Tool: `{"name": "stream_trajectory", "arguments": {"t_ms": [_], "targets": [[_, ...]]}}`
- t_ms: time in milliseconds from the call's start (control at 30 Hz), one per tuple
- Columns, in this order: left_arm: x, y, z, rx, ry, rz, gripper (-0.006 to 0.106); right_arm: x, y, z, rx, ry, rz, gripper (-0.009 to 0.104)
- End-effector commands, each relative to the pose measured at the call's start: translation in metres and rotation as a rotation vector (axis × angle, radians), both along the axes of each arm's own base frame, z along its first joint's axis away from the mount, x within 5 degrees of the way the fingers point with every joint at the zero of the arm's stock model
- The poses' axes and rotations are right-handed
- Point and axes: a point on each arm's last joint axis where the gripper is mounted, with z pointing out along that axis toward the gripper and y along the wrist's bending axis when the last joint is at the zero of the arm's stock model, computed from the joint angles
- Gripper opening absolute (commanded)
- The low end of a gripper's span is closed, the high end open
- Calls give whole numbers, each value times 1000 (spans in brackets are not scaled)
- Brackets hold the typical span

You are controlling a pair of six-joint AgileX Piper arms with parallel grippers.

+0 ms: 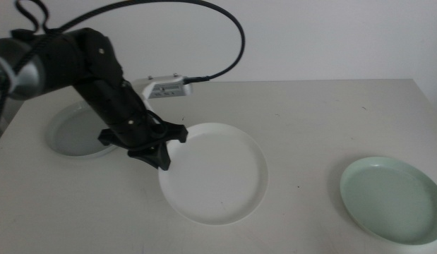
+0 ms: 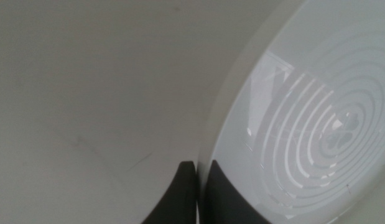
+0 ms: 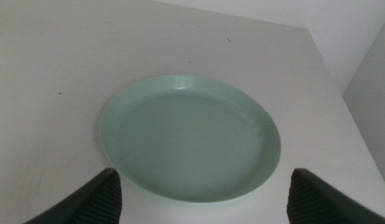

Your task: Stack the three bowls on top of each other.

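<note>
The white bowl (image 1: 214, 173) is held up over mid-table. My left gripper (image 1: 162, 161) is shut on its left rim. In the left wrist view the two jaws (image 2: 198, 165) pinch the rim of the white bowl (image 2: 316, 124). The bowl is lifted. The pale grey-blue bowl (image 1: 73, 134) sits at the far left, partly hidden behind the left arm. The pale mint green bowl (image 1: 391, 199) sits at the front right. My right gripper (image 3: 208, 177) is open off to the side of the mint green bowl (image 3: 189, 140) and is out of the middle view.
A small white module with a black cable (image 1: 169, 87) rides on the left arm above the table. The table's right edge (image 1: 430, 95) runs close past the mint green bowl. A pale wall stands behind the table.
</note>
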Motion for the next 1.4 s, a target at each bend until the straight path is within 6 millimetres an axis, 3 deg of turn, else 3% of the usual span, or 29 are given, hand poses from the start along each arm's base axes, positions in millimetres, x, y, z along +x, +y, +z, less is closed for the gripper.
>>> {"name": "stream_trajectory", "arguments": {"t_ms": [0,333,633,800,867,967,1100,1233,1300,1367], "targets": [[3,-15,20,-60,-50,15,0,0,-2,9,-15,-105,-17,69],[24,-41,-10,-116,-35,49,0,0,-2,9,-15,-105,-17,69],[32,-45,-37,-119,0,71,1,0,-2,9,-15,-105,-17,69],[35,-44,-39,-109,-18,72,5,0,-2,9,-15,-105,-17,69],[35,-44,-39,-104,-21,69,11,0,-2,9,-15,-105,-17,69],[35,-44,-39,-99,-28,63,30,0,-2,9,-15,-105,-17,69],[34,-43,-36,-100,-28,62,68,0,-2,9,-15,-105,-17,69],[30,-41,-15,-114,-89,29,96,0,-2,9,-15,-105,-17,69],[26,-39,0,-114,-134,-5,105,0,-2,9,-15,-105,-17,69],[20,-35,18,-100,-181,-31,105,0,-2,9,-15,-105,-17,69]]}}
